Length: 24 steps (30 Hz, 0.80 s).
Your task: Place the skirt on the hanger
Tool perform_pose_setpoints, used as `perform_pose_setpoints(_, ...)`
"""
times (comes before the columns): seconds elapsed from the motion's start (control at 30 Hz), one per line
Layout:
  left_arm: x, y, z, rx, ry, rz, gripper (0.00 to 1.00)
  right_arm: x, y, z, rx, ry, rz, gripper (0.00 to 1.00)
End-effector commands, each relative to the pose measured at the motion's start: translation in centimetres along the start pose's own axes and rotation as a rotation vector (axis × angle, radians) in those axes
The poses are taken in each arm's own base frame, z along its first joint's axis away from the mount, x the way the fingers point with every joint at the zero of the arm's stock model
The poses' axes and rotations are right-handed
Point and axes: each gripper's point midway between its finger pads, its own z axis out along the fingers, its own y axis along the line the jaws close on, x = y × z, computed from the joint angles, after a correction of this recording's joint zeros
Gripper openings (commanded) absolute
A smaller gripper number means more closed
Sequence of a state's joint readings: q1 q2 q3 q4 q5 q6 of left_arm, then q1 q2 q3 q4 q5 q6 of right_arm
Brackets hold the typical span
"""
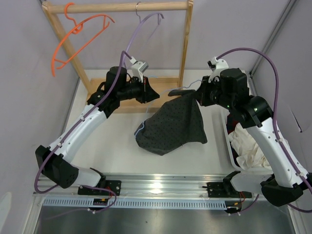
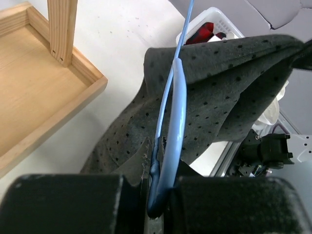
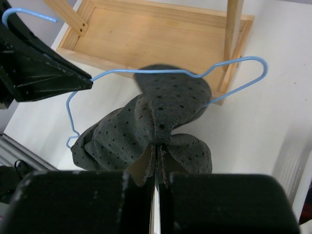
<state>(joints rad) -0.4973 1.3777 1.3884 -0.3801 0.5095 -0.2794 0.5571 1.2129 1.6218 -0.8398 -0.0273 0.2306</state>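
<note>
The skirt, dark grey with small dots, hangs from my right gripper, and its lower part hangs free above the table. In the right wrist view my right gripper is shut on a bunched fold of the skirt. The light-blue hanger is tilted, and its wire passes behind the top of the skirt. My left gripper is shut on the hanger. In the left wrist view the hanger runs from the left gripper across the skirt. A bit of the hanger shows at the skirt's left edge.
A wooden rack stands at the back, with a base tray and a top bar. An orange hanger and a purple hanger hang on the bar. A white basket at the right holds a white cloth and a dark red cloth.
</note>
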Motion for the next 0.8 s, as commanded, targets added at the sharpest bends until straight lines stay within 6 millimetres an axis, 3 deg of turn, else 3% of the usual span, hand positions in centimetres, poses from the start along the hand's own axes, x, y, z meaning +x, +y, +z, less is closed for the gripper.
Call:
perform_pose_setpoints(0.0, -2.5, -2.2, -2.1, 0.027, -0.094, 0.062, 0.00, -2.4, -0.8, -0.3, 0.058, -0.072, -0.017, 0.00)
perform_pose_setpoints(0.13, -3.0, -3.3, -3.4, 0.039, -0.079, 0.065, 0.00, -2.0, -3.0, 0.9, 0.111, -0.061, 0.006, 0.00)
perform_pose_setpoints(0.3, -3.4, -5.3, -4.3, 0.103, -0.069, 0.032, 0.00, -1.8, -4.0, 1.9, 0.120, -0.051, 0.023, 0.00)
perform_pose_setpoints(0.43, -2.5, -5.5, -4.0, 0.112, -0.045, 0.012, 0.00, -2.2, -3.1, 2.6, 0.082, -0.049, 0.024, 0.00)
perform_pose_setpoints(0.6, -1.5, -6.6, -3.8, 0.162, -0.025, -0.003, 0.00, -0.9, -2.6, 4.2, 0.076, -0.015, 0.021, 0.00)
perform_pose_setpoints(0.77, -1.6, -7.9, -4.8, 0.171, -0.027, 0.003, 0.00, -0.7, -5.8, 4.6, 0.218, -0.014, 0.032, 0.00)
